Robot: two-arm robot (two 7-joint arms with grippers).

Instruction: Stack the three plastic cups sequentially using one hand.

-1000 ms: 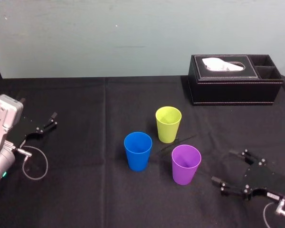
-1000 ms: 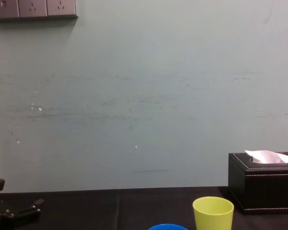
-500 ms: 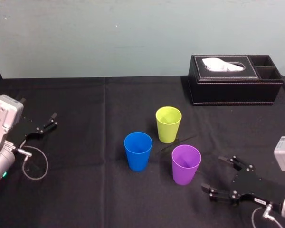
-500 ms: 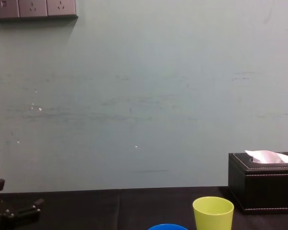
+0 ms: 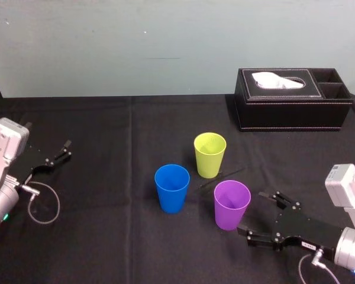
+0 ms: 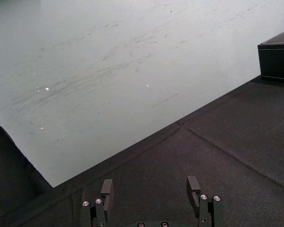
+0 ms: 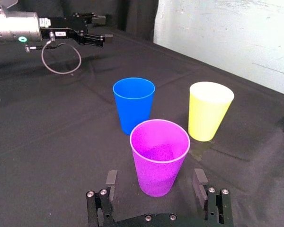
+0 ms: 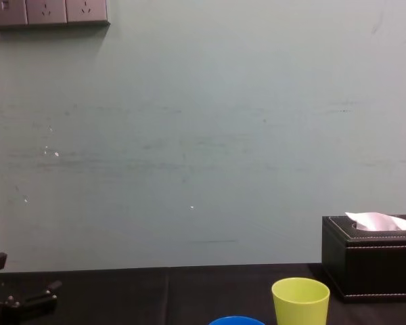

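Item 1: the purple cup is standing upright and mouth-up on the black tablecloth, nearest the robot of the three cups and to the right of centre.

Item 2: the blue cup is standing upright just to the left of the purple one, a narrow gap showing between them.

Item 3: the yellow-green cup is standing upright behind both, farther from the robot and apart from each.

Item 4: the right gripper, black with a small white label and on a light grey arm, is reaching in low from the right. Its fingers are spread wide and holding nothing. The tips are sitting just beside the purple cup on its right, not touching it. In the right wrist view the cup is standing just ahead of the open gap.

Item 5: the left gripper is hovering above the table's left side, well apart from the cups, fingers spread and empty, with a cable loop hanging beside it.

Item 6: a black tissue box is sitting at the back right against the wall, with white tissue showing at its slot.
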